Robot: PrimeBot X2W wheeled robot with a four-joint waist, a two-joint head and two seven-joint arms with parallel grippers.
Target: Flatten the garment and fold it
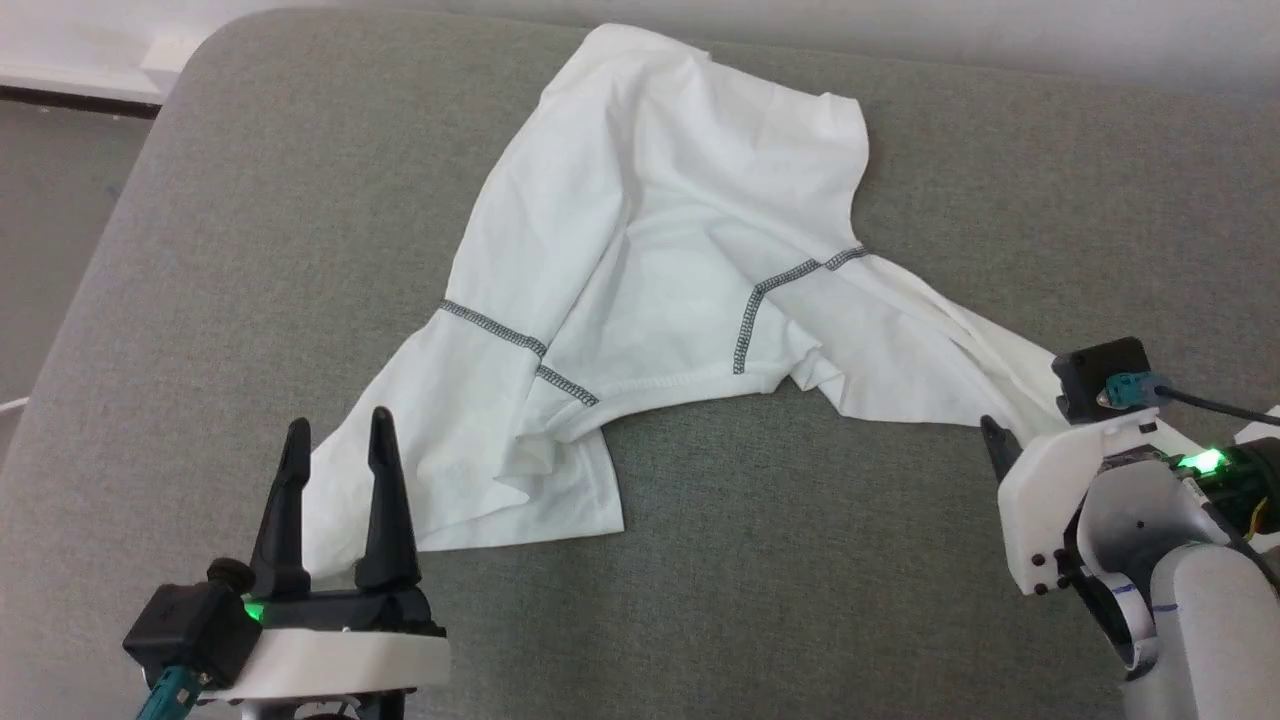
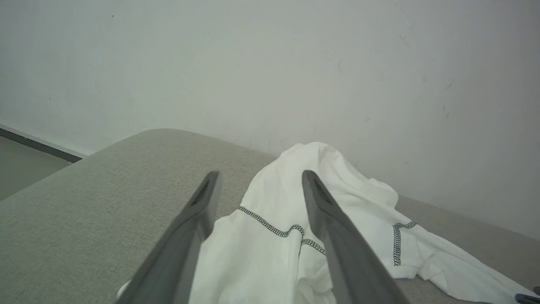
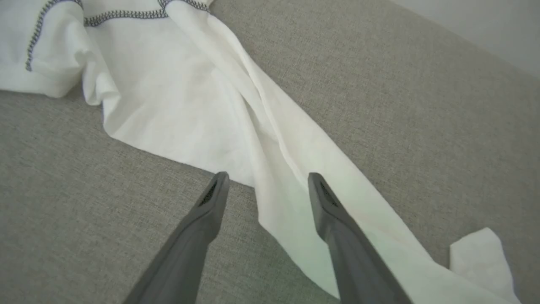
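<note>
While it lies rumpled on the grey upholstered surface [image 1: 250, 200], the garment [image 1: 680, 230] shows thin white fabric, dark zigzag seams and one sleeve trailing toward each hand. The left hand [image 1: 338, 420] and right hand [image 3: 265, 177] have their fingers apart, gripping nothing.

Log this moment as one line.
white stitched fabric garment: crumpled, unfolded on grey cushion | left gripper: open, empty | right gripper: open, empty

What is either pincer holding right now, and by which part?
Nothing. The left pincer and the right pincer both stand open, each near one sleeve of the garment, which lies loose on the grey cushion.
</note>
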